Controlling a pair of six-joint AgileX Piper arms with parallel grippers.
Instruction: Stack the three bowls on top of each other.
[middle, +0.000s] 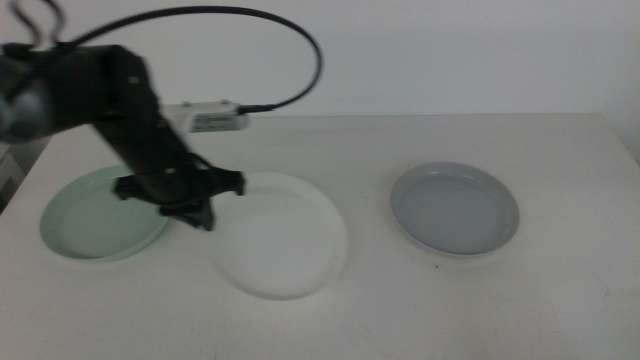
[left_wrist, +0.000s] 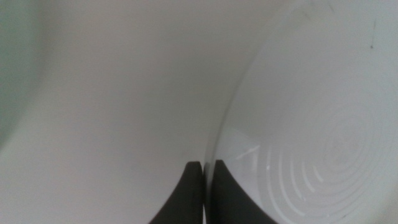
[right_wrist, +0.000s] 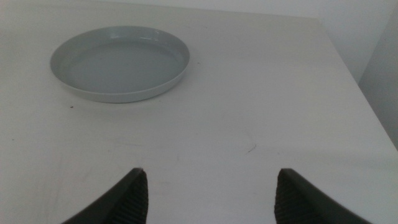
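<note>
A: What is the surface like?

B: A plain off-white table (middle: 560, 300), matte, with a pale wall behind its far edge. In the right wrist view a few small dark specks and a faint scratch mark the tabletop, and the table's edge shows against a pale floor or wall beyond.

A: And the bowls, taking the white bowl as the landmark?

B: The white bowl (middle: 285, 245) is held up near the table's middle. The mint green bowl (middle: 90, 220) lies just to its left, close but apparently not touching. The grey-blue bowl (middle: 455, 208) sits well apart on its right. Only the green and grey-blue bowls rest flat on the table, none stacked.

A: Where is the left gripper?

B: The left gripper (middle: 198, 215) is up off the table at the white bowl's left rim, between it and the green one. In its wrist view the jaws are almost together at that rim (left_wrist: 214, 163), pinching it, though the view is blurred.

A: The right gripper?

B: The right gripper (right_wrist: 208, 186) waits with jaws wide apart, holding nothing, over bare table on the grey-blue bowl's far side from the white bowl.
</note>
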